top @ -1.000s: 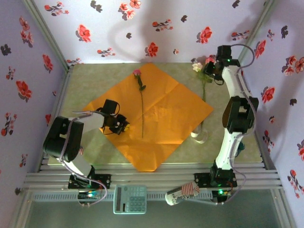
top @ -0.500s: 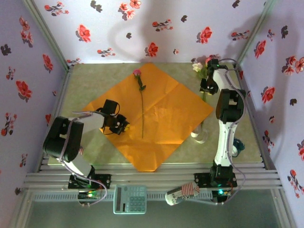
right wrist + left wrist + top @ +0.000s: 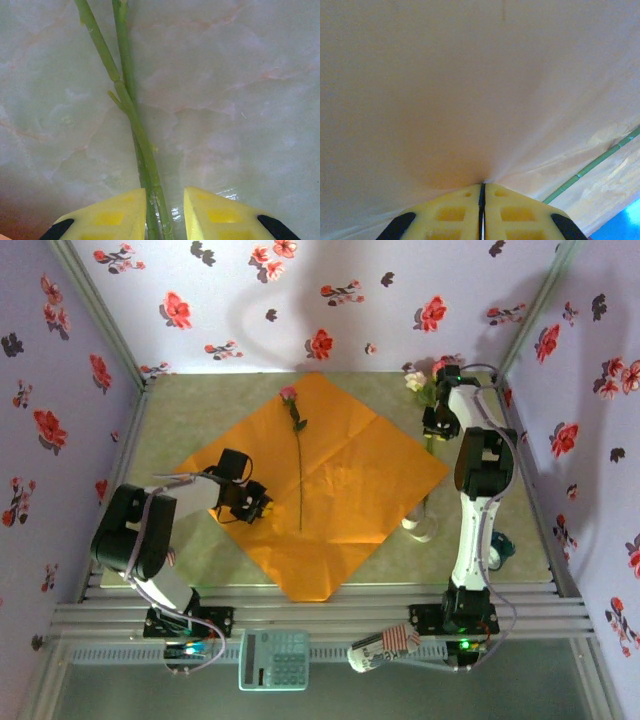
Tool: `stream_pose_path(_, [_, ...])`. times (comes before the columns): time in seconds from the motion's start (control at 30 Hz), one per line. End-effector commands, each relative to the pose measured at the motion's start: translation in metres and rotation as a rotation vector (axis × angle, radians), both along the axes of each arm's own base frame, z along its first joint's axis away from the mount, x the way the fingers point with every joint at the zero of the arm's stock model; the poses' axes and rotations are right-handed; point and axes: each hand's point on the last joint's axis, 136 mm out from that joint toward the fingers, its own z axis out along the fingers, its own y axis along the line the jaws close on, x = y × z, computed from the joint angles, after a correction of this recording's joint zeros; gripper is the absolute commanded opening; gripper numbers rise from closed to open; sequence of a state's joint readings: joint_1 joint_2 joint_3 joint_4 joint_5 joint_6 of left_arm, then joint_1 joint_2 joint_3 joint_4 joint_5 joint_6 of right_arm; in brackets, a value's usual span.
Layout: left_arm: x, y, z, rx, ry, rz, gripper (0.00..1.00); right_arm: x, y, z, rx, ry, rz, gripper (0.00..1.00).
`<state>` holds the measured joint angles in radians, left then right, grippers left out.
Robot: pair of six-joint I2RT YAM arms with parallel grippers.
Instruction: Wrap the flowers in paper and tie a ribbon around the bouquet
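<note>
Two flower stems (image 3: 125, 100) inside part-spread right pincer (image 3: 165, 192) — left pincer (image 3: 482, 186) pressed together, pinching orange paper (image 3: 470, 75).

Calculator (image 3: 273, 658), floral wallpaper (image 3: 250, 300), pale marble table (image 3: 190, 410)

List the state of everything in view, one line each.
Paper, spread open on the table, unfolded.
Pink rose, lying on the paper, unwrapped.
Two stems, lying on the table between the right fingers.
Ribbon, loose on the table, untied.
Left fingers, shut on the paper.
Right fingers, open around the two stems.
</note>
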<state>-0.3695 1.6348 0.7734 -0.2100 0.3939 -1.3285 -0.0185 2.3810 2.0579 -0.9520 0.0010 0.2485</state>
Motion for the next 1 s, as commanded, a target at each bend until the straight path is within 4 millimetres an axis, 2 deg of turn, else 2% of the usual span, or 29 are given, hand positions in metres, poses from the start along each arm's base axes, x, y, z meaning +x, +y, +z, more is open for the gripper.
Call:
stream_pose_path(0.0, [-0.024, 0.006, -0.014, 0.041, 0.104, -0.023, 0.09, -0.014, 0.002, -0.021, -0.01, 0.076, 0.019, 0.26])
stream_pose_path(0.1, [-0.023, 0.006, -0.013, 0.043, 0.104, -0.023, 0.09, -0.017, 0.001, -0.024, -0.018, 0.089, 0.017, 0.21])
stream_pose_path(0.23, [-0.021, 0.006, -0.012, 0.041, 0.101, -0.025, 0.09, -0.018, 0.0, -0.026, -0.028, 0.094, 0.014, 0.21])
stream_pose_path(0.37, [-0.02, 0.005, -0.012, 0.041, 0.101, -0.026, 0.09, -0.022, -0.002, -0.03, -0.043, 0.113, 0.011, 0.28])
stream_pose_path(0.43, [-0.019, 0.005, -0.012, 0.039, 0.101, -0.025, 0.09, -0.024, -0.004, -0.033, -0.05, 0.125, 0.01, 0.28])
stream_pose_path(0.6, [-0.019, 0.005, -0.012, 0.042, 0.105, -0.027, 0.09, -0.023, 0.002, -0.04, -0.034, 0.134, 0.037, 0.17])
stream_pose_path(0.7, [-0.018, 0.005, -0.012, 0.042, 0.106, -0.03, 0.09, -0.019, 0.002, -0.035, -0.059, 0.117, 0.06, 0.08])
stream_pose_path(0.8, [-0.018, 0.005, -0.011, 0.043, 0.107, -0.032, 0.09, -0.01, 0.002, -0.016, -0.11, 0.061, 0.091, 0.0])
stream_pose_path(0.87, [-0.017, 0.004, -0.011, 0.042, 0.107, -0.034, 0.09, -0.001, -0.002, 0.008, -0.169, -0.009, 0.101, 0.0])
stream_pose_path(0.97, [-0.017, 0.005, -0.011, 0.044, 0.107, -0.035, 0.09, 0.012, -0.019, 0.069, -0.349, -0.153, 0.069, 0.0])
